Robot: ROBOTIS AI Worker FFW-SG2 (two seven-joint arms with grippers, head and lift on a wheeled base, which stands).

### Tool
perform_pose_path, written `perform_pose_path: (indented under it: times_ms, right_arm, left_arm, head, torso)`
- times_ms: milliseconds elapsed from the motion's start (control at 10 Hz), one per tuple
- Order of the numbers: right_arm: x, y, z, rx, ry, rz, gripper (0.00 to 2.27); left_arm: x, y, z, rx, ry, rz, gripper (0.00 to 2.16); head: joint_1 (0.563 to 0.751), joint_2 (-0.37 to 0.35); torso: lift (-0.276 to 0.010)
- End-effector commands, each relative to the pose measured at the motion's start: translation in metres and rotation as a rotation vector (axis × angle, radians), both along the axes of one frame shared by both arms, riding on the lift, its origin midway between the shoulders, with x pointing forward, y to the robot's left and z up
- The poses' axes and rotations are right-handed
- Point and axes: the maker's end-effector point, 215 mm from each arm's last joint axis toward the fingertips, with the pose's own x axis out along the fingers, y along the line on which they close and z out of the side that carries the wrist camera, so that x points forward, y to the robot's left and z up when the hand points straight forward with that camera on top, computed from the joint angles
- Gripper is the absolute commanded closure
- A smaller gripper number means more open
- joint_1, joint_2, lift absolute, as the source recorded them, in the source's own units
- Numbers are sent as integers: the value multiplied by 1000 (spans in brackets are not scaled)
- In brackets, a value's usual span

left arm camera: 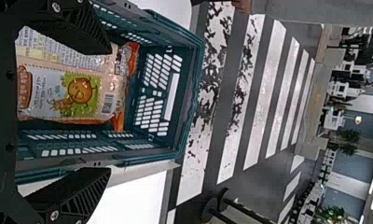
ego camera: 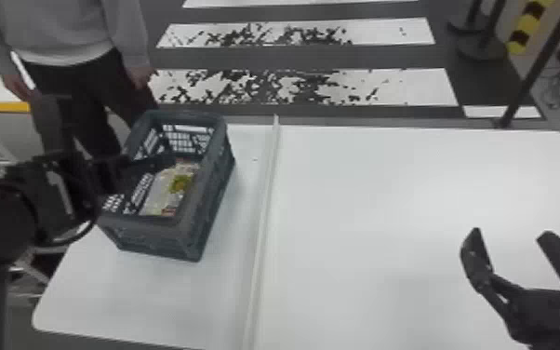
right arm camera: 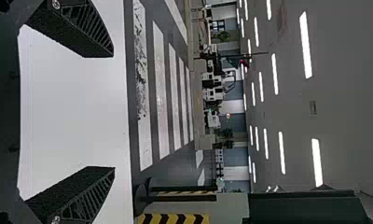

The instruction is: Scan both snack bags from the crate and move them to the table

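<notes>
- A snack bag [ego camera: 165, 191] is contained in the crate, laid with its printed face exposed; a brown round cartoon figure on a green panel, a barcode and orange ends can be made out. Whether a second bag is covered by it cannot be told.
- The dark blue-green plastic crate [ego camera: 158, 242], pierced with slots, is set upright on the left part of the surface [ego camera: 386, 209].
- The left hand [ego camera: 153, 163] is held over the crate with its two fingers spread well apart; in the left wrist view, one is seen in front of the bag and the other beyond the crate's long side.
- The right hand [ego camera: 510, 232] is held above the right part of the white surface, its fingers likewise parted.
- The surface is crossed by a narrow white strip [ego camera: 265, 209], right of the crate.
- Beyond it, the dark floor is marked with white stripes [ego camera: 311, 88].
</notes>
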Motion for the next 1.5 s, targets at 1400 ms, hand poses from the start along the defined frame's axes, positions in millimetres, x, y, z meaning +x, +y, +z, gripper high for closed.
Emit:
perform_pose_path:
  times_ms: [1400]
  right_arm:
    - [-2, -17, 2, 4, -19, -30, 63]
  left_arm:
    - [20, 19, -60, 138, 369, -147, 107]
  head:
    - [695, 131]
  torso:
    - [-87]
